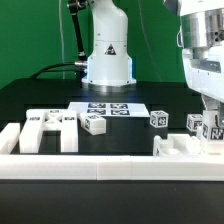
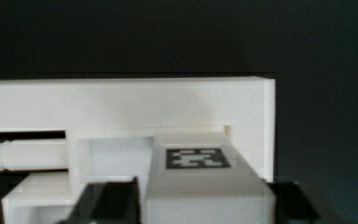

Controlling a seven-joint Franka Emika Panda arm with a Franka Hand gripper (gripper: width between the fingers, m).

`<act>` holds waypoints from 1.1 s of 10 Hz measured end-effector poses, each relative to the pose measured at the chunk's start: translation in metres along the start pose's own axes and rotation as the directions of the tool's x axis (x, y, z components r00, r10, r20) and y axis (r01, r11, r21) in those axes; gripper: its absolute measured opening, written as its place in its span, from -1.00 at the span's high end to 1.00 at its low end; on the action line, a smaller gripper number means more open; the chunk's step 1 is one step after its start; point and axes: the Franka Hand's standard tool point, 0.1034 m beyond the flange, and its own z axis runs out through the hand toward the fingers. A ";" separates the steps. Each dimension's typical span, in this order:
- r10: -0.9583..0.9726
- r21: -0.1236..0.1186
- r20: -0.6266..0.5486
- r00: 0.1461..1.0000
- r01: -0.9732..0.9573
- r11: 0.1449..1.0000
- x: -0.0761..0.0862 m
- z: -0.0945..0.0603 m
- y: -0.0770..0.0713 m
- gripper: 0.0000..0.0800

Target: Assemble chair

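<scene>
Tool (image 1: 212, 124) hangs at the exterior view's right, its upper body cut off by the frame edge. In the wrist view its two dark fingers (image 2: 108, 203) stand apart on either side of a tagged block (image 2: 197, 165), which nearly fills the gap. Whether the pads press on the block or merely flank it cannot be told.

Black tabletop (image 1: 40, 95) carries the chair (image 1: 178, 147) as loose, unjoined parts. The part below the tool is blurred.

White rail (image 1: 100, 167) runs along the near edge.

Slotted panel (image 1: 48, 130) lies at the exterior view's left. The white rail's corner runs behind the block in the wrist view, near a rounded peg (image 2: 16, 156) cut off at the frame edge.

Marker board (image 1: 108, 108) lies mid-tabletop.

Small tagged cubes (image 1: 95, 123) sit apart from one another, between the slotted panel and the tool.
</scene>
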 end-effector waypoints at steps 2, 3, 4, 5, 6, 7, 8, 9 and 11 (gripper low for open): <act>-0.072 0.000 0.000 0.997 0.072 0.997 -0.001 0.000 0.000 -0.54; -0.148 -0.040 0.005 0.989 0.148 0.988 -0.004 0.000 0.004 -0.60; -0.283 -0.046 0.006 0.959 0.283 0.958 -0.006 -0.001 0.003 -0.60; -0.355 -0.043 0.010 0.935 0.355 0.934 -0.005 -0.001 0.003 -0.62; -0.433 -0.042 0.013 0.901 0.433 0.900 -0.005 -0.001 0.003 -0.62; -0.494 -0.041 0.016 0.869 0.495 0.868 -0.005 -0.001 0.003 -0.62; -0.545 -0.040 0.018 0.839 0.545 0.838 -0.005 -0.001 0.003 -0.62; -0.634 -0.041 0.020 0.773 0.634 0.772 -0.004 -0.001 0.003 -0.62; -0.780 -0.083 0.018 0.626 0.778 0.623 0.001 0.001 0.007 -0.62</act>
